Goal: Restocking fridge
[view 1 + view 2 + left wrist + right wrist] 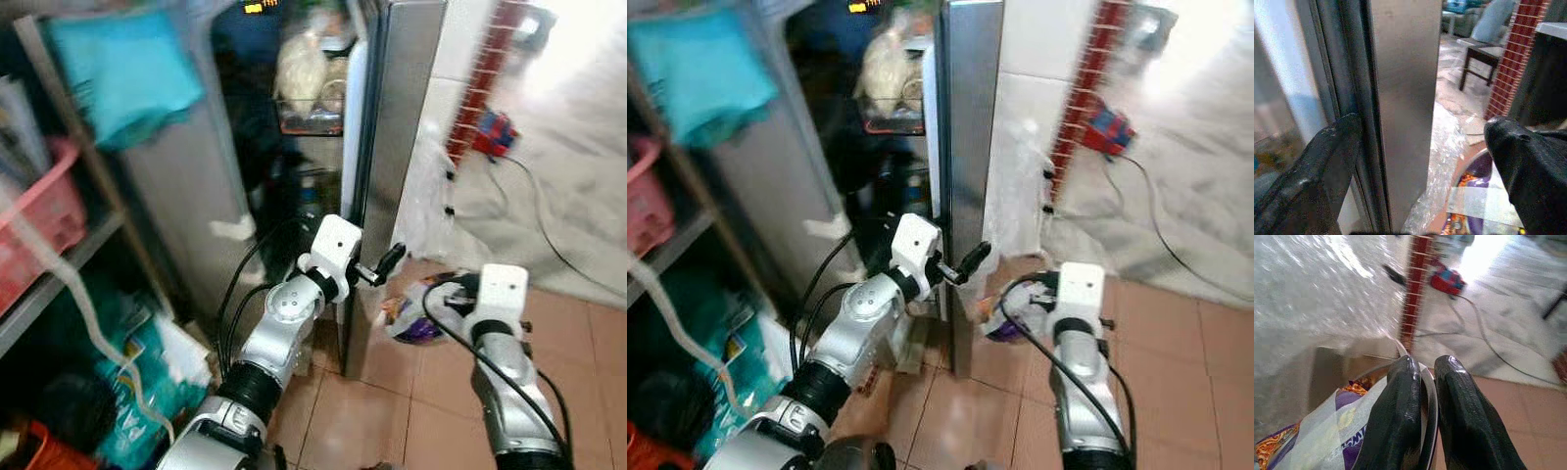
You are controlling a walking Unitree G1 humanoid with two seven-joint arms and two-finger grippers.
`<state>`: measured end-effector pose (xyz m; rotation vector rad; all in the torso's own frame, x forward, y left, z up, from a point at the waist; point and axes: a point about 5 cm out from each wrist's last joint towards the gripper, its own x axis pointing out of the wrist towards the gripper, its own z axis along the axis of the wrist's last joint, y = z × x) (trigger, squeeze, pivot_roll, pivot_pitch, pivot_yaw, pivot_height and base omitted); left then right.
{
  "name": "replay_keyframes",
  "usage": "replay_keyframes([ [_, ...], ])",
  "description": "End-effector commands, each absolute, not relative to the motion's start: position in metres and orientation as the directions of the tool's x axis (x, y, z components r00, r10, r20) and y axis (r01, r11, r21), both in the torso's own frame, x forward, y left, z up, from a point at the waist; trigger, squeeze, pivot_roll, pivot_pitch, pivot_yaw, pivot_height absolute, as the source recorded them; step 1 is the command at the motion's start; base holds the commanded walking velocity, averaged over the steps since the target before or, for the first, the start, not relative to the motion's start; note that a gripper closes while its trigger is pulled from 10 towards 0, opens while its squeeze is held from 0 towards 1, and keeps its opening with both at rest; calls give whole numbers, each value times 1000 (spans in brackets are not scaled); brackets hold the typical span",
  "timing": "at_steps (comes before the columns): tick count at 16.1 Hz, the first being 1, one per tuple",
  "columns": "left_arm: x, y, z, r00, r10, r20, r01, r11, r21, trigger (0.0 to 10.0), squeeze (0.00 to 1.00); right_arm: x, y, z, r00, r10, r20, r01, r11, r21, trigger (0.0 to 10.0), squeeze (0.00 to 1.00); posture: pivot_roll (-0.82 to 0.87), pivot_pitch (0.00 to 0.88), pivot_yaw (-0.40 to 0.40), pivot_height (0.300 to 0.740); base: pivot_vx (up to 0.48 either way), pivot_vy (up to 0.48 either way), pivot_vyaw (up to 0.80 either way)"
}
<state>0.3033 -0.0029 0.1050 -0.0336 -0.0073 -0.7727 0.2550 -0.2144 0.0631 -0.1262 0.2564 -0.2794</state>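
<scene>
Nearest me, my right hand (pixel 1422 411) was clamped on the bowl (pixel 1352 426) rim, snack packet inside, while my left hand (pixel 1420 171), fingers apart, straddled the fridge door (pixel 392 127) edge at twelve o'clock; I judged swinging it wider came first.

Purple-and-orange packet (pixel 1347 428), steel-grey fridge door (pixel 1405 98), teal cloth (pixel 122 69)

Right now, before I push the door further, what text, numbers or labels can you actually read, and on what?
Orange display at the top of the fridge: lit digits, too blurred to read.
Purple packet in the bowl held by the right end effector: white lettering, blurred and partly hidden, unreadable.
Teal bag on the floor: large white letters, cut off, unreadable.
Nothing else bears text.
</scene>
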Motion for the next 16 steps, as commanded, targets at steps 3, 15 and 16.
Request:
replay_keyframes([
  [3, 306, -4, 110, 706, -708, 26, 709, 706, -16, 10000, 0, 254, -214, 67, 930, -299, -214, 268, 950, -162, 10000, 0, 3, 0, 41, 740, 198, 0, -735],
  [15, 304, -4, 104, 687, -726, 8, 726, 687, -26, 10000, 0, 254, -212, 67, 925, -306, -224, 269, 946, -182, 10000, 0, -1, 0, 28, 740, 302, 0, -410],
  [16, 304, -5, 104, 688, -725, 11, 725, 688, -26, 10000, 0, 254, -212, 67, 924, -310, -222, 272, 944, -185, 10000, 0, -1, 0, 27, 740, 480, 0, -800],
])
